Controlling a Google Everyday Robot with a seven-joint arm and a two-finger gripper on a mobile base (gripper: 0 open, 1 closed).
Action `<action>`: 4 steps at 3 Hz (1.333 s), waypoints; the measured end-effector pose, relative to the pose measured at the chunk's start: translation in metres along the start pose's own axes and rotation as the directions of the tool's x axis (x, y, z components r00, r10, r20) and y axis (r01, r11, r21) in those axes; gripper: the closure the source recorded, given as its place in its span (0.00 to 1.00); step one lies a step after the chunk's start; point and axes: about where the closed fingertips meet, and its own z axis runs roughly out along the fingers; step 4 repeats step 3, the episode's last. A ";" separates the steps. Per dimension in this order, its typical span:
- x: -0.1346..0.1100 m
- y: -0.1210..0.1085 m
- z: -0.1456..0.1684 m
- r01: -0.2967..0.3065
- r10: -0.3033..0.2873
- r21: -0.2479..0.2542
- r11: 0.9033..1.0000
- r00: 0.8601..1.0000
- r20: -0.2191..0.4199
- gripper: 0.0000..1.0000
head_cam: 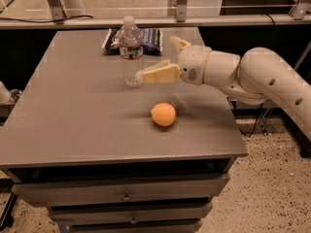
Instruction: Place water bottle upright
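Two flat tan fingers (pixel 160 74) on my tool (pixel 154 57), spread wide apart with nothing between them, so it's holding nothing. They look like matte plastic wedges sticking out of a smooth, rounded white wrist housing (pixel 194 64). The arm (pixel 272 81) behind it is the same glossy white shell, coming in from the right side of the table (pixel 68 125). Table top is a plain flat grey slab with a dull finish, and the grey drawers (pixel 126 195) under it have small round knobs.

The water bottle (pixel 130 57) stands upright toward the back of the table. It's clear ribbed plastic with a white cap and a red and dark blue label band up near the neck. It's just left of the tool, and the tip of the lower finger sits right by the bottle's lower half. From this angle I can't tell if it's touching or just short of it. The other finger points up and back, clear of the bottle.

Behind the bottle a crinkly dark blue packet (pixel 148 37) lies flat. Nearer me there's a round, smooth-skinned orange fruit (pixel 164 114), sitting on its own in front of the tool.
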 end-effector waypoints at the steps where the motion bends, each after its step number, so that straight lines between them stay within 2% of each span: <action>1: -0.011 0.004 -0.076 0.062 -0.056 0.084 0.995 0.995 -0.080 0.00; 2: -0.013 -0.004 -0.106 0.067 -0.055 0.136 0.988 0.994 -0.089 0.00; 4: -0.013 -0.002 -0.099 0.067 -0.056 0.123 0.990 0.995 -0.087 0.00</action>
